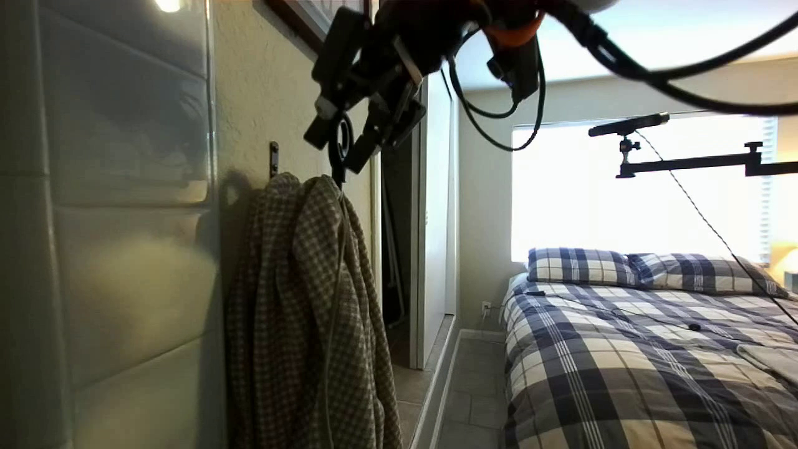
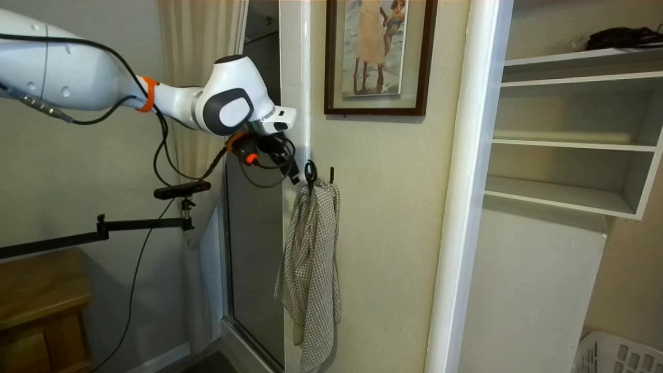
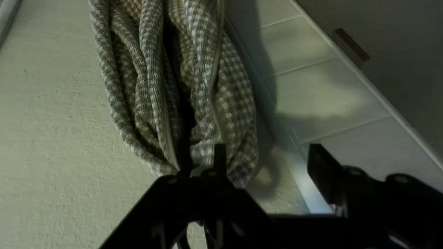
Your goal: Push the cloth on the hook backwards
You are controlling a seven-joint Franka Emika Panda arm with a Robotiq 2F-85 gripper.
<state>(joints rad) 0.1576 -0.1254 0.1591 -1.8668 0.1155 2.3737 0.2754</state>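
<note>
Glossy tiles (image 1: 131, 268) at left in an exterior view, the checked cloth (image 1: 312, 299) hanging from a black wall hook (image 1: 337, 171), my claw (image 1: 339, 144) spread just above the cloth, hook contact unclear to me, plaid-covered bed (image 1: 623, 349) at far right.

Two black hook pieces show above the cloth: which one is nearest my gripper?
The ring-shaped piece, right by the open gripper in both exterior views. The other, a straight strip against the wall, is farther off.
</note>
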